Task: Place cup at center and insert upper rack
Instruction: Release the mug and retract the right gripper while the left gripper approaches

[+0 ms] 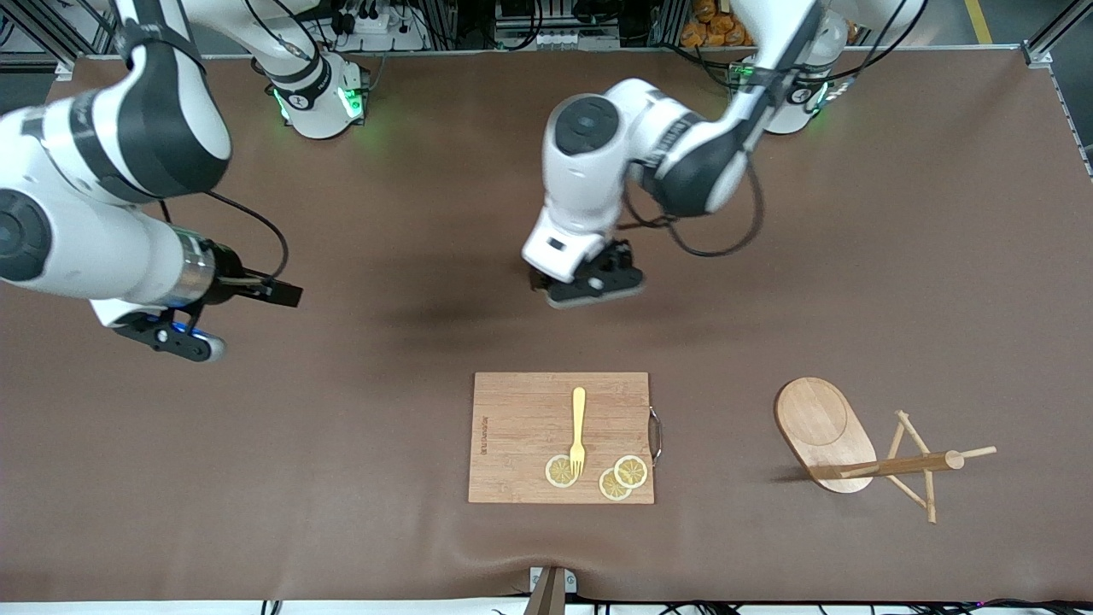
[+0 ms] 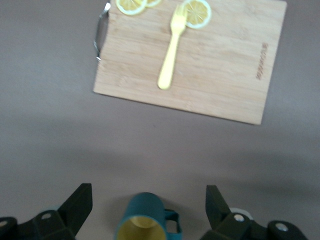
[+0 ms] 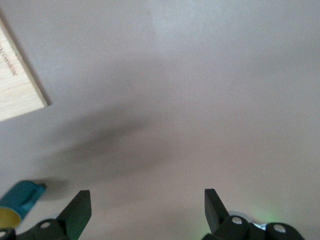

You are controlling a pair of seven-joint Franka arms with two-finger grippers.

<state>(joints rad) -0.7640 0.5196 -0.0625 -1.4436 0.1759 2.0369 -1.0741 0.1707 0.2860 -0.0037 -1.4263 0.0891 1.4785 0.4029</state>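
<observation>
The cup [image 2: 145,222], dark teal with a yellowish inside, stands on the table, farther from the front camera than the cutting board. It also shows in the right wrist view [image 3: 17,202]. In the front view it is hidden under the left hand. My left gripper [image 1: 589,289] is open over the cup, its fingers [image 2: 80,202] wide on either side and not touching it. The upper rack [image 1: 854,448], a wooden mug tree, lies on its side toward the left arm's end of the table. My right gripper [image 1: 277,293] is open and empty over bare table toward the right arm's end.
A rectangular wooden cutting board [image 1: 521,436] lies near the front edge at the middle, with a yellow fork [image 1: 578,431] and three lemon slices [image 1: 630,471] on it. It also shows in the left wrist view [image 2: 220,75]. A brown mat [image 1: 341,427] covers the table.
</observation>
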